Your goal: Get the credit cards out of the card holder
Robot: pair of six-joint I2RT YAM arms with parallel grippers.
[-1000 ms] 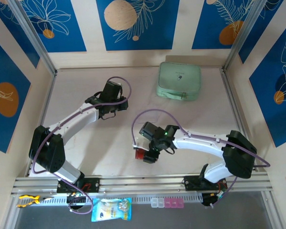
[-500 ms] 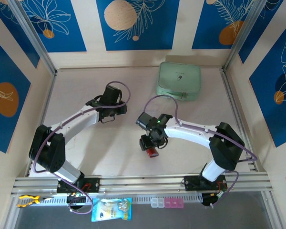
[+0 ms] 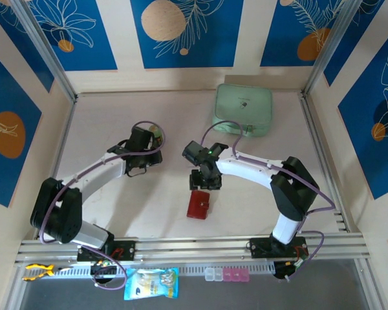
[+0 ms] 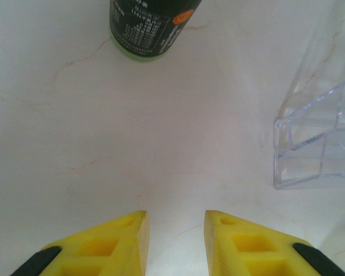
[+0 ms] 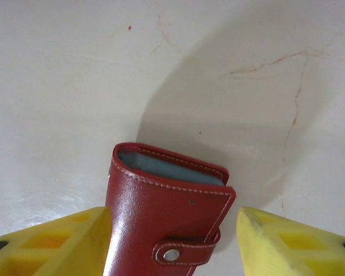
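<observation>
The right hand (image 5: 173, 214) is shown released: its two yellow fingers (image 5: 63, 241) are spread wide and nothing is clamped between them. In the right wrist view the card holder (image 5: 161, 213) is seen between these fingers, with a clear gap to the right one; whether the left one touches it cannot be told. In the top view the card holder is found lying flat on the counter (image 3: 136, 213), just on the near side of the right hand and close to the middle of the counter's near half. It is folded shut, its snap tab (image 5: 181, 252) is fastened across the edge, and a strip of grey-blue sleeve (image 5: 167, 168) is exposed at the end away from the tab. The left hand (image 4: 173, 214) is likewise released: a narrow gap is shown between its fingers, and nothing is held. Ahead of it a dark printed container (image 4: 152, 26) is seen on the counter, with a clear plastic stand (image 4: 313, 144) to the right. A mint-green zip case (image 3: 242, 110) is located at the back of the counter, a little right of centre, well apart from both hands.
</observation>
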